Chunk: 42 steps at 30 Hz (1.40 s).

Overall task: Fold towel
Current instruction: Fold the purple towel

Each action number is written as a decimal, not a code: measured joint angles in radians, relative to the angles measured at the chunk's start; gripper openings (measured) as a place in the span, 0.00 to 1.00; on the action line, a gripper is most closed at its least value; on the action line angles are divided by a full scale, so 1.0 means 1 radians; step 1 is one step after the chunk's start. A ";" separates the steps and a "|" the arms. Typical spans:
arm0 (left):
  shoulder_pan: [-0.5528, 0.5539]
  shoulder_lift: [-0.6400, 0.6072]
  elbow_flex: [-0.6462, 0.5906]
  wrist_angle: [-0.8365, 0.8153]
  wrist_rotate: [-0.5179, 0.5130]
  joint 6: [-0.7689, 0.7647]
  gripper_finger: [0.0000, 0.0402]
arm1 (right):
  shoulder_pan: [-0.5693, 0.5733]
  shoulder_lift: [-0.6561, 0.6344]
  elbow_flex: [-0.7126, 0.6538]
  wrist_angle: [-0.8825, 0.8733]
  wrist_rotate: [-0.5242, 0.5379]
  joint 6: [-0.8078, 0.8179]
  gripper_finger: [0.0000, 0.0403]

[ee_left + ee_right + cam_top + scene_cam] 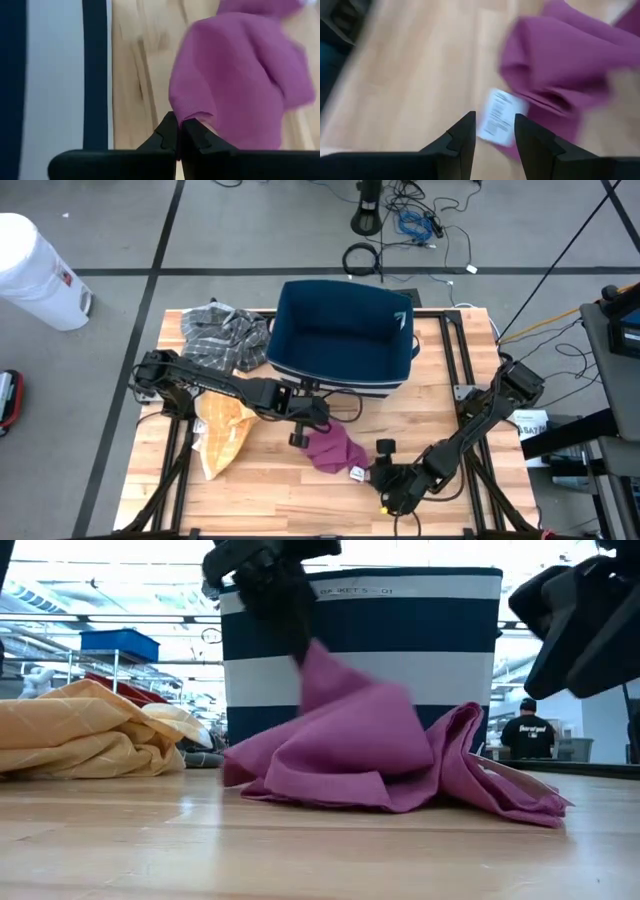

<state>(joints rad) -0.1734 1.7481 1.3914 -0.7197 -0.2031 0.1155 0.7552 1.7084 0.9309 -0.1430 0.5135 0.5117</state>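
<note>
The purple towel point(335, 448) lies crumpled on the wooden table point(450, 350), near its front middle. One part of it is pulled up into a peak point(313, 658). My left gripper point(299, 437) is shut on that peak, on the towel's left side. A white label point(499, 119) sticks out from the towel's near right edge. My right gripper point(494, 126) is open and hangs well above the table to the right of the towel. Its fingers stand on either side of the label and touch nothing. My left gripper pinches a bunched-up bit of the towel point(192, 112) between its two shut fingers, on the towel's left side. The fingers slant down from above and from the table's left. That bit is lifted into a peak below the fingers, and the rest of the towel point(400, 765) lies on the table.
A navy-and-white striped basket point(345, 335) stands right behind the towel. A yellow cloth point(222, 438) lies at the near left and a grey plaid cloth point(222, 335) at the far left. Bare wood shows at the front edge and the far right.
</note>
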 joint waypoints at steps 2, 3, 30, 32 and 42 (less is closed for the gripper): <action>0.000 0.000 0.000 -0.034 -0.014 -0.026 0.00 | -0.010 0.018 -0.033 0.081 -0.039 -0.020 0.30; 0.000 0.000 0.000 -0.045 -0.019 -0.036 0.00 | -0.017 0.031 -0.041 0.086 -0.050 -0.021 0.30; -0.019 0.000 0.001 -0.181 -0.049 -0.083 0.00 | -0.081 0.144 -0.047 0.133 0.008 -0.141 0.18; -0.021 0.000 0.001 -0.217 -0.064 -0.088 0.00 | -0.080 0.107 -0.048 0.072 0.024 -0.114 0.17; -0.080 -0.178 0.001 -0.119 -0.256 -0.081 0.00 | -0.059 -0.058 -0.046 -0.096 0.092 -0.057 0.17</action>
<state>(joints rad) -0.2530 1.5700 1.3922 -0.8387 -0.4591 0.0349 0.6962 1.6502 0.8848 -0.2390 0.6058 0.4546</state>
